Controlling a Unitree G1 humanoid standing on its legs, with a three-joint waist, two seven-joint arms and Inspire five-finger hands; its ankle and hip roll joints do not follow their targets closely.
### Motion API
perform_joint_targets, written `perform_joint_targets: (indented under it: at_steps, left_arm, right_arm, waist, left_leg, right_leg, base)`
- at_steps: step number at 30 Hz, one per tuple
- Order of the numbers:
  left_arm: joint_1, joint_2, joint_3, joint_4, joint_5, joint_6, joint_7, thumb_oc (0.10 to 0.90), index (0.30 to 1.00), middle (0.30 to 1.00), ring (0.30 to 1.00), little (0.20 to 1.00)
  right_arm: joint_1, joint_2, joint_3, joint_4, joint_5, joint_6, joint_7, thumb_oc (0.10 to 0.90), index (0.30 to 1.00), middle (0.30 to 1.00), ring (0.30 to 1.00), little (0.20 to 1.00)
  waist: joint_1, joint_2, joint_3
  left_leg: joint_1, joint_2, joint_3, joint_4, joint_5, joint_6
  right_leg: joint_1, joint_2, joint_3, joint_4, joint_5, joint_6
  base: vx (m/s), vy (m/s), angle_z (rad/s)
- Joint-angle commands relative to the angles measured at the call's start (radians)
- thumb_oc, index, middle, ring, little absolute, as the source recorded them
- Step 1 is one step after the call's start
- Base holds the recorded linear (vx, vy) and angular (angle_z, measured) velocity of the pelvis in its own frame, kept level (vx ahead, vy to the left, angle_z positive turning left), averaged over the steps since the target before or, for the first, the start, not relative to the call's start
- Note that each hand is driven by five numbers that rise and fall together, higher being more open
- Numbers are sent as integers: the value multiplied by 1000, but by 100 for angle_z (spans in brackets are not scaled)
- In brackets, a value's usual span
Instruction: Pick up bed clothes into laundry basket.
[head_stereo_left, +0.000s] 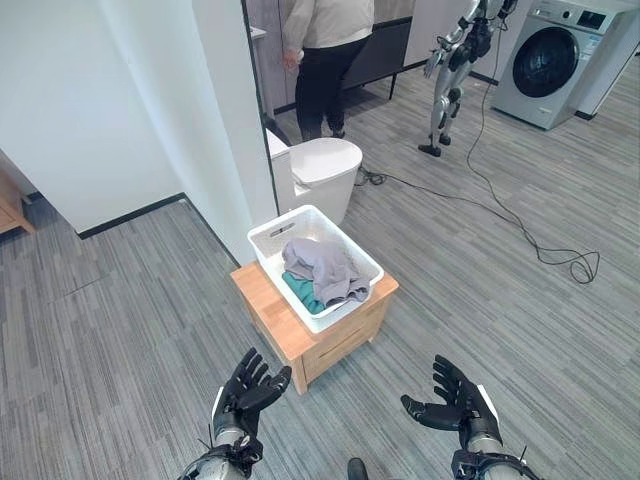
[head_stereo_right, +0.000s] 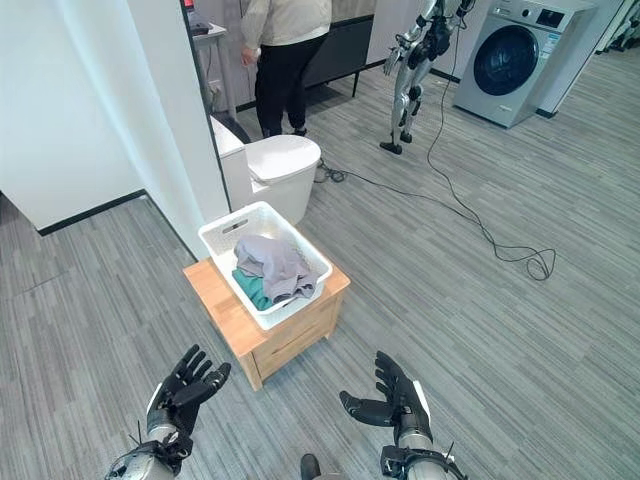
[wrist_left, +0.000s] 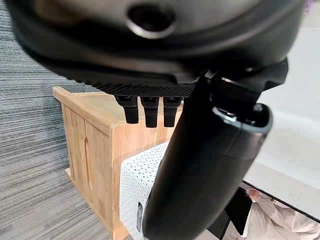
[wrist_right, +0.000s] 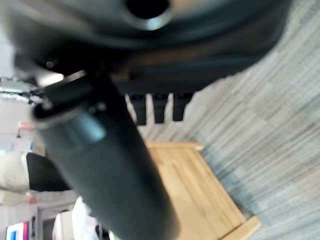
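A white laundry basket (head_stereo_left: 268, 243) stands on a small wooden desk (head_stereo_left: 262, 297), set toward its far edge and right corner, leaving a bare strip of wood along the near left edge. The bed clothes are already inside it: a grey cloth (head_stereo_left: 320, 265) heaped on top, with a teal cloth (head_stereo_left: 300, 291) showing under it on the near side. The left hand (head_stereo_left: 248, 387) and the right hand (head_stereo_left: 458, 403) both hover high above the floor, well short of the desk's near corner, fingers spread apart and holding nothing. Judged from this, the loading step looks finished or close to it, since no loose cloth lies on the floor around the desk. If anything remains, the next move would call for stepping closer, as the basket is out of reach for now, then bringing both hands to its rim. Behind stand a white toilet (head_stereo_left: 322, 165), a person (head_stereo_left: 325, 55), another robot (head_stereo_left: 455, 60) and a washing machine (head_stereo_left: 548, 60).
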Motion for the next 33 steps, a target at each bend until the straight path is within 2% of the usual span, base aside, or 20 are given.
perform_joint_targets:
  at_steps: [1,33]
  left_arm:
    - [-83,41,-10,-37,58,-102,-13,800,900,900,900,900]
    - [-107,62,-33,-42,103,-107,-3,800,900,900,900,900]
  right_arm:
    - [-48,-10,-13,-81,-17,-97,-7,800,900,900,900,900]
    - [-50,-27,14,-100,-36,-100,4,800,900,900,900,900]
  waist:
    - [-6,-21,-31]
    - [9,-41,-14]
  left_leg:
    - [-26,29,-39,24,-50,-25]
    - [-41,29,-39,20,-45,-27]
  right_leg:
    - [-6,-59,7,98,-167,73]
    - [-10,-60,2,71,-149,74]
  base:
    - [0,0,0]
    - [0,0,0]
